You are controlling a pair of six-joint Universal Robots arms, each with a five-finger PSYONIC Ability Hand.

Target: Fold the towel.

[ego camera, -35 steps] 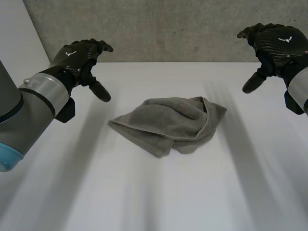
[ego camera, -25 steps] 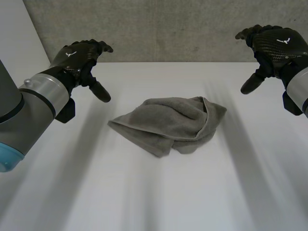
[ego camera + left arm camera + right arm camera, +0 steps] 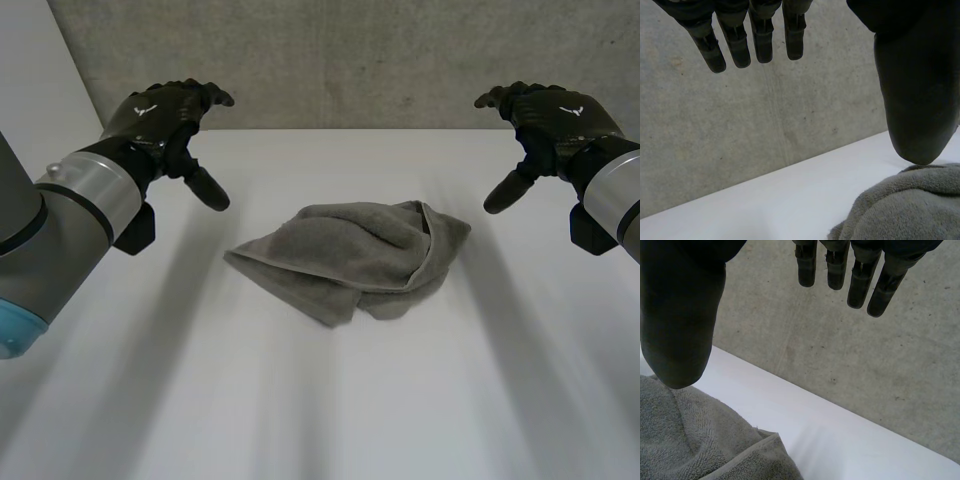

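A grey towel (image 3: 355,255) lies crumpled in a loose heap in the middle of the white table (image 3: 330,410). My left hand (image 3: 160,118) hovers above the table to the towel's far left, open, fingers spread and thumb pointing down, holding nothing. To the towel's far right my right hand (image 3: 550,118) hangs in the air, open and empty too. In the left wrist view the left hand's fingers (image 3: 735,40) are straight, with the towel (image 3: 905,210) below the thumb. The right wrist view has the straight fingers (image 3: 860,280) above the towel's hemmed edge (image 3: 700,445).
A grey concrete wall (image 3: 350,60) stands just behind the table's far edge. Bare white table surface surrounds the towel on all sides.
My right hand has moved left and slightly down, toward the towel. The left hand and the towel have stayed where they were.
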